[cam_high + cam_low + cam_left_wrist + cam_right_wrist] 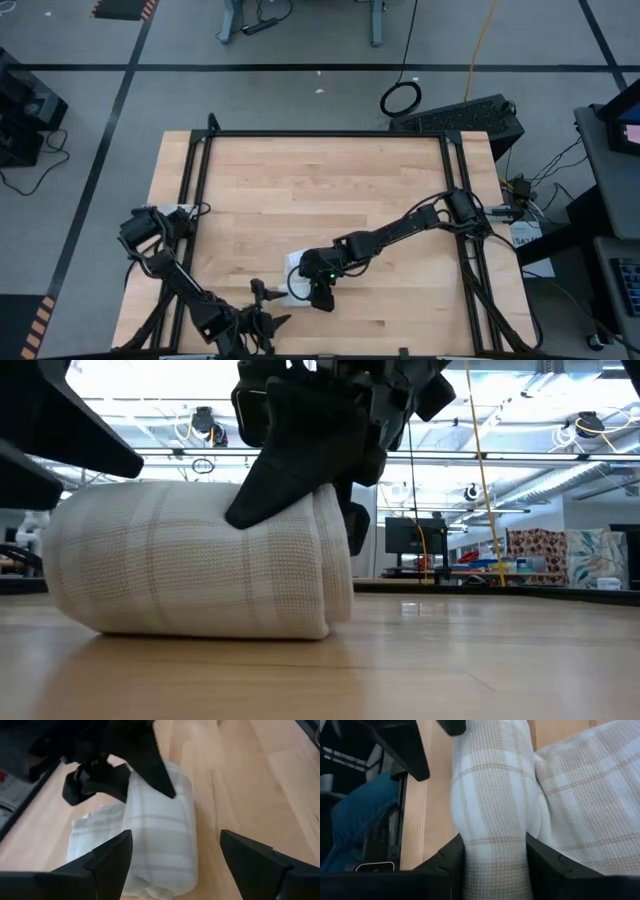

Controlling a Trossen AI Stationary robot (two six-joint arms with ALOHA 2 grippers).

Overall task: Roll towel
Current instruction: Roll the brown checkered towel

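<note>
The towel (296, 276), white with a faint check pattern, lies rolled into a thick roll (200, 560) on the wooden table; its roll rests on its side, and a flat folded part (95, 832) lies beside it. My right gripper (318, 292) comes down on the roll and is shut on it (495, 850). My left gripper (266, 306) is open near the table's near edge. In the left wrist view its fingers stand on either side of the roll's near end (175, 850), and I see no touch. My right gripper pinches the towel's rolled part (495, 820) between its two fingers, one finger (155, 767) on the roll's outer side and one (95, 782) on the side of the flat part. The fingers slant down from above and lie across the roll. The roll rests on the table.
Black frame rails (190, 180) run along the table's left, right and far sides. Bare wood (320, 190) lies beyond the towel toward the far edge. A person's blue-clad leg (355, 830) shows beyond the table's near edge.
</note>
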